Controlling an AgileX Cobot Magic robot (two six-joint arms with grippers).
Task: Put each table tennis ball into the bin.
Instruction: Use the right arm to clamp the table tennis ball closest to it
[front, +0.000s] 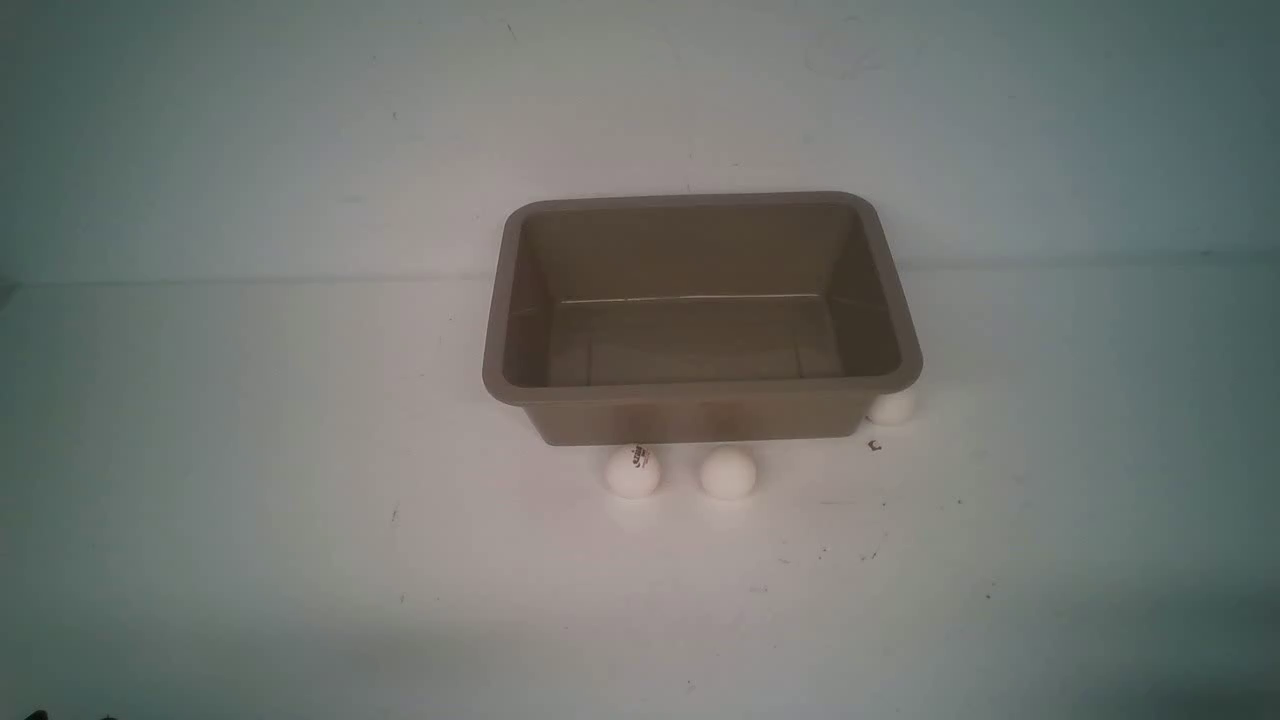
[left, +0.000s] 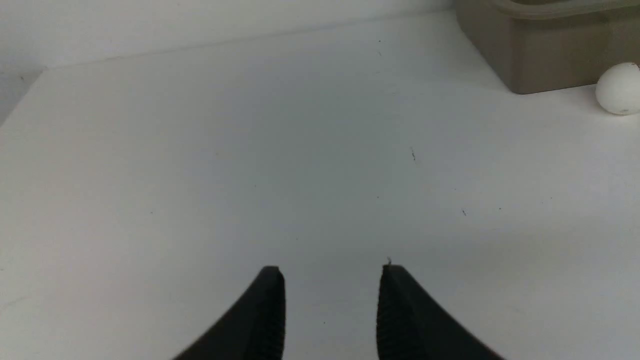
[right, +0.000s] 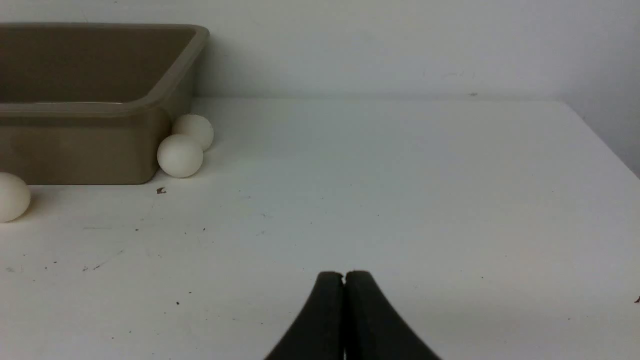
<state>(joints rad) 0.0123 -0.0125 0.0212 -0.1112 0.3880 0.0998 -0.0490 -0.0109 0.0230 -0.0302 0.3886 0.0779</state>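
We count one bin, a taupe tub standing upright on the white table close to the back wall, and four table tennis balls, all lying on the table outside it. In the front view three show. The logo ball lies just in front of the bin's near wall. The plain ball lies beside it on its right, a small gap between the two. The third ball is tucked under the rim at the bin's near right corner, partly hidden. The right wrist view also shows three, two of them paired at that same corner: the third ball against the bin's rounded corner, and just behind it the fourth ball, which looks to be touching its neighbour. The left wrist view catches only one ball, beside the bin's outer wall, and we cannot tell which of the four it is. There are two grippers, each over bare table and well apart from every ball. The left gripper has its two dark fingers parted with nothing between them. The right gripper is clenched, fingertips pressed together and grasping nothing.
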